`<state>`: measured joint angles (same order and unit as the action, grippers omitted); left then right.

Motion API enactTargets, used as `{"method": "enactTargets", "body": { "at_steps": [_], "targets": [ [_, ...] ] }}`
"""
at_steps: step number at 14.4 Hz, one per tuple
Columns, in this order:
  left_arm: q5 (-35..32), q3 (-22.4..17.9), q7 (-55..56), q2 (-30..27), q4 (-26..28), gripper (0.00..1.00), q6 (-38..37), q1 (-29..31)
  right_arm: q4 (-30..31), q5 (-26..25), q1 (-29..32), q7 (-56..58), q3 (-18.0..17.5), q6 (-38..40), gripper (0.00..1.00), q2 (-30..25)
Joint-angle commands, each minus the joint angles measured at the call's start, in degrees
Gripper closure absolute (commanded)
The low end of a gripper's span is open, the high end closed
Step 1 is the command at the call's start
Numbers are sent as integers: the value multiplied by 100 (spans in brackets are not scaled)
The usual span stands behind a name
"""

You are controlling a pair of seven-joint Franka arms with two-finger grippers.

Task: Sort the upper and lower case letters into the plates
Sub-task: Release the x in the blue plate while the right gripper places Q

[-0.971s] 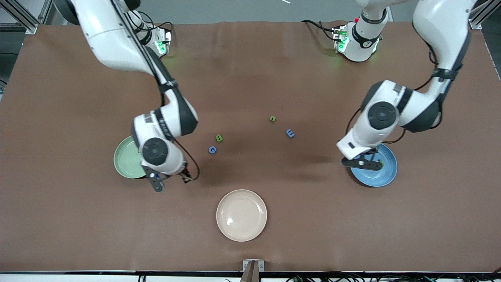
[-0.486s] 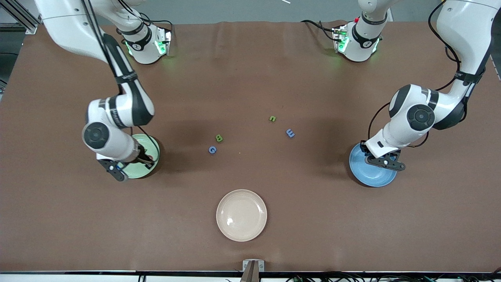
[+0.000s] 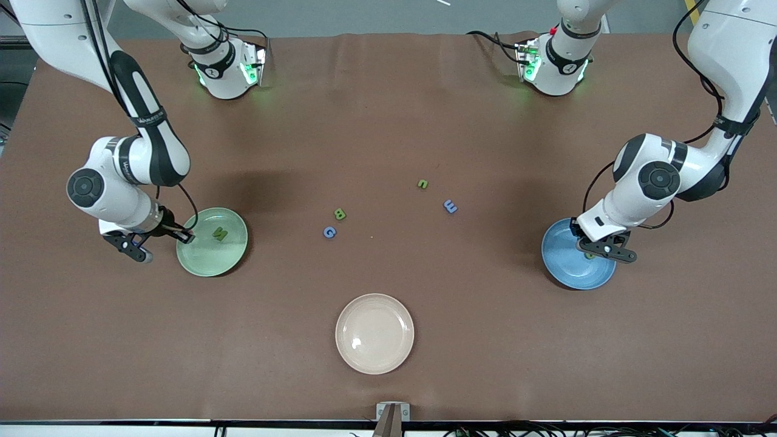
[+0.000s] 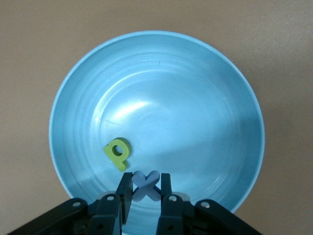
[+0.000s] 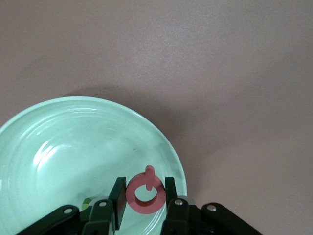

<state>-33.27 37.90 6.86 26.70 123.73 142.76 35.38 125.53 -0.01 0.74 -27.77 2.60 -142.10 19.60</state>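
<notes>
My left gripper hangs over the blue plate, shut on a blue letter x. A green p lies in this blue plate. My right gripper hovers at the rim of the mint green plate on the side toward the right arm's end, shut on a red Q above that plate's edge. A green M lies in the green plate. Loose on the table's middle are a green B, a blue G, a green n and a blue m.
A cream-beige plate sits nearest the front camera, midway along the table, with nothing in it. Both arm bases stand along the table's edge farthest from the front camera.
Both arms swung outward toward their own table ends. The right gripper crossed the green plate to its outer rim, uncovering the M. The left gripper shifted across the blue plate.
</notes>
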Motion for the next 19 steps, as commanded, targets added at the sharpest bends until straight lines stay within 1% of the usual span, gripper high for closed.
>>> {"method": "enactTargets", "body": {
  "at_steps": [1, 3, 7, 10, 13, 14, 15, 16, 17, 19],
  "targets": [
    [-197, 95, -18, 124, 20, 87, 147, 92, 227, -17, 50, 17, -155, -72, 100, -211],
    [-434, 95, 43, 229, -6, 87, 147, 92, 227, 1, -12, 17, -164, -90, 99, -185],
    [-689, 77, 70, 362, -50, 87, 156, 100, 183, 1, -82, 17, -164, -107, 96, 0],
    [-716, 51, 70, 441, -94, 87, 156, 92, 183, 1, -82, 17, -172, -142, 87, 88],
    [-716, 42, 79, 485, -103, 85, 156, 83, 174, 10, -91, 17, -172, -151, 74, 167],
    [-716, 42, 88, 520, -129, 84, 156, 83, 174, 10, -117, 17, -172, -151, 64, 176],
    [-716, 42, 88, 555, -138, 84, 156, 91, 174, 10, -144, 17, -172, -151, 42, 176],
    [-716, 42, 88, 573, -138, 84, 156, 92, 165, 1, -161, 17, -172, -151, 4, 176],
    [-716, 33, 97, 581, -138, 83, 156, 92, 156, 1, -162, 17, -172, -151, 0, 176],
    [-716, 42, 97, 581, -138, 82, 156, 91, 25, 10, -249, -44, -172, -64, 0, 158]
  ]
}}
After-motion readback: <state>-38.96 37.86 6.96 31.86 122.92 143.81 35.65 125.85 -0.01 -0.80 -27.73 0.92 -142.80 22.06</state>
